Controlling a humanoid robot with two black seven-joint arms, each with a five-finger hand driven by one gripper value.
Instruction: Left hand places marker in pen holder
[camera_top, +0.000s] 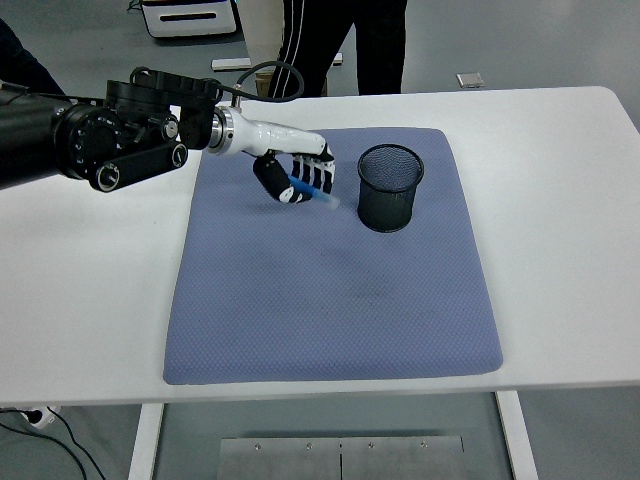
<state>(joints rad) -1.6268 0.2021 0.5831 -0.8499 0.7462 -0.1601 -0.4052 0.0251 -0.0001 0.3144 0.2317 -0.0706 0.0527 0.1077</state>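
Note:
My left hand (300, 178) hangs above the blue-grey mat (330, 300), its fingers curled around a blue marker (316, 193) whose tip sticks out toward the lower right. The hand is lifted off the mat and sits just left of the black mesh pen holder (390, 187), which stands upright on the mat's back right part. A small gap separates the marker's tip from the holder's wall. The black left arm (90, 150) reaches in from the left edge. The right arm does not show.
The mat covers the middle of the white table (560, 200). A person's dark-trousered legs (345, 45) stand beyond the far edge, with a cardboard box (262, 85) on the floor behind the arm's cable.

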